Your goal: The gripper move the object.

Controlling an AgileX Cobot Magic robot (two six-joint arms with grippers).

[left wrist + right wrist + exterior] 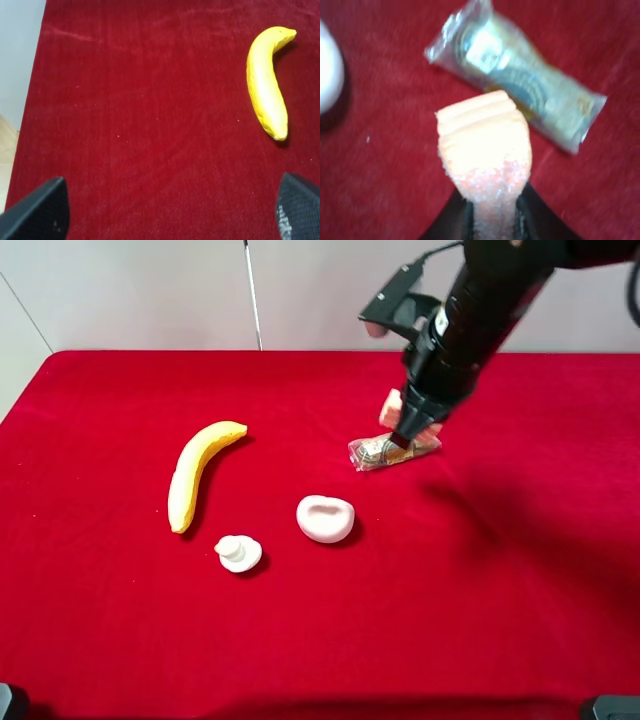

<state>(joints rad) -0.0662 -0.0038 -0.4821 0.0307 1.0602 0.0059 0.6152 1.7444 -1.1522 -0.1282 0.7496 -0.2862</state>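
Object [482, 145] | gripped by right pincer [403, 430] | arm slanting down over packet [370, 453]

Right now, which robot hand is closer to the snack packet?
Right. The right gripper hangs right by the snack packet, holding the pink block. The left gripper is away over red cloth, near the banana.

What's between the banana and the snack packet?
Only bare red cloth between the banana and the snack packet, seen in the exterior high view.

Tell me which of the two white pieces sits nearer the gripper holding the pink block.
The larger, hollowed bowl-like piece; the smaller knobbed one lies farther from the right gripper and its pink block, close by the banana.
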